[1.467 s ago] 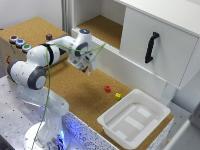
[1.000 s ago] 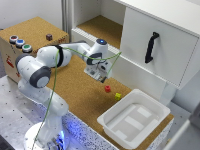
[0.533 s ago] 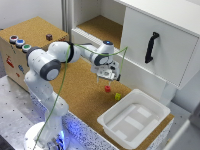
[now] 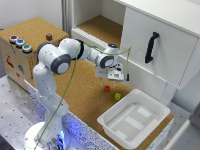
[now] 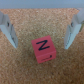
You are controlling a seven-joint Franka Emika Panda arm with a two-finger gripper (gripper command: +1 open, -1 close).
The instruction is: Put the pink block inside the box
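The hand (image 4: 108, 80) hangs directly above the pink block (image 4: 107, 89), its two fingers spread wide and gripping nothing; in the wrist view the fingers (image 5: 9, 31) stand apart on either side of the pink block (image 5: 44, 49), which lies between them without touching either and shows a black letter on its upper face. The block rests on the cork tabletop (image 4: 85, 100), with the yellow-green cube (image 4: 118, 96) just beside it toward the exterior view's right. The box (image 4: 134, 118) sits well apart from the block, nearer the camera and toward the exterior view's right, at the tabletop's corner, its white inside showing no cubes. Behind the arm stands a white cabinet (image 4: 160, 45) with a black handle (image 4: 150, 46), and at the exterior view's left a cork-covered case carries coloured buttons (image 4: 18, 43)
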